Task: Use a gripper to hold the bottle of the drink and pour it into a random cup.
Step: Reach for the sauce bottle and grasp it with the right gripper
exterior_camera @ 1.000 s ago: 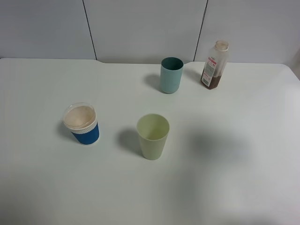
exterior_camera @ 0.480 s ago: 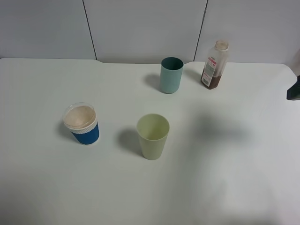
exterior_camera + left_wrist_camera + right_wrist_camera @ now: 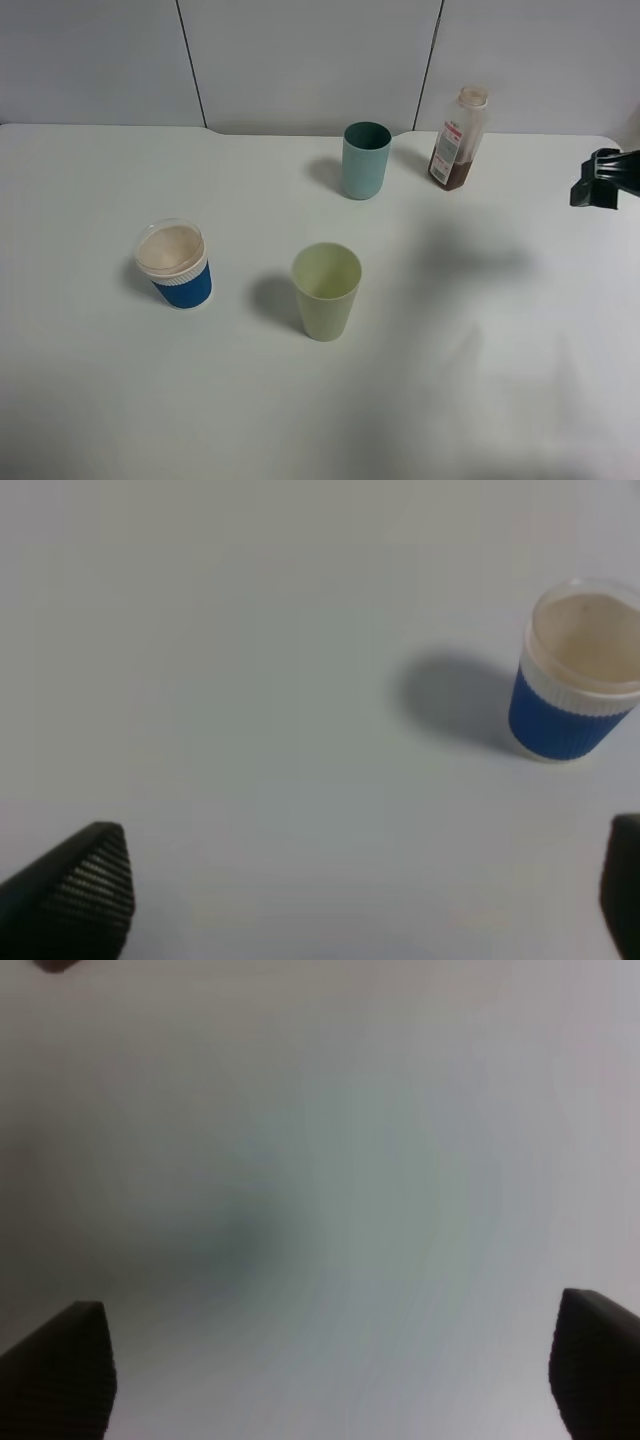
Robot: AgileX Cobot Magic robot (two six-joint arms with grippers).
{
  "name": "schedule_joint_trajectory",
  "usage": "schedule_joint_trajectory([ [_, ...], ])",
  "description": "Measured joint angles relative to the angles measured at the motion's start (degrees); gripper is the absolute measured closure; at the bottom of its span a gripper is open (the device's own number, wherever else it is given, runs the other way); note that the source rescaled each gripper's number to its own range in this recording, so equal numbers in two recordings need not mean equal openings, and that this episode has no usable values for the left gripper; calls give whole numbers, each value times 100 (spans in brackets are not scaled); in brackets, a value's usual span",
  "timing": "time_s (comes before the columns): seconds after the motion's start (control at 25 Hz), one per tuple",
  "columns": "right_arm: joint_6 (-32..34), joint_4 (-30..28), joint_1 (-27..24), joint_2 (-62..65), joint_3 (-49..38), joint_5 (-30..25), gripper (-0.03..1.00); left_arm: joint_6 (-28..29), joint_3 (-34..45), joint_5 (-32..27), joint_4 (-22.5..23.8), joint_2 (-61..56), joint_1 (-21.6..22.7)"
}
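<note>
Both jaws of your right gripper (image 3: 330, 1372) stand wide apart, grasping nothing, above the table (image 3: 520, 380) on its right side. The bottle (image 3: 459, 140) stands upright at the back, apart from that gripper, with the drink (image 3: 454, 178) low inside and the teal cup (image 3: 366, 160) near it. Your left gripper (image 3: 345, 895) is likewise released, near the blue cup (image 3: 570, 695).

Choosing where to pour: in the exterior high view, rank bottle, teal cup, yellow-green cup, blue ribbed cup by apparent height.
1. bottle, yellow-green cup: alike; cup nearer camera.
2. blue ribbed cup.
3. teal cup.
</note>
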State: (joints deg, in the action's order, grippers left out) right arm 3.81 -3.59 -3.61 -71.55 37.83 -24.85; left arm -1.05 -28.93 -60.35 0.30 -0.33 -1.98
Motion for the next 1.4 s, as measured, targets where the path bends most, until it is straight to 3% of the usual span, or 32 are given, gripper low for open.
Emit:
schedule_joint_trajectory([
  [0.32, -20, -440, 0, -1063, 4, 926, -3, 0, 0, 0, 0, 0, 0],
  [0.68, -20, -1316, 0, -2049, 4, 2136, -3, 0, 0, 0, 0, 0, 0],
  [0.88, -20, -1775, 0, -2403, 11, 3113, -3, 0, 0, 0, 0, 0, 0],
  [1.2, -20, -1888, 0, -3082, 17, 4819, -3, 0, 0, 0, 0, 0, 0],
  [1.4, -20, -1888, 0, -3528, 270, 5188, -3, 0, 0, 0, -30, 0, 0],
])
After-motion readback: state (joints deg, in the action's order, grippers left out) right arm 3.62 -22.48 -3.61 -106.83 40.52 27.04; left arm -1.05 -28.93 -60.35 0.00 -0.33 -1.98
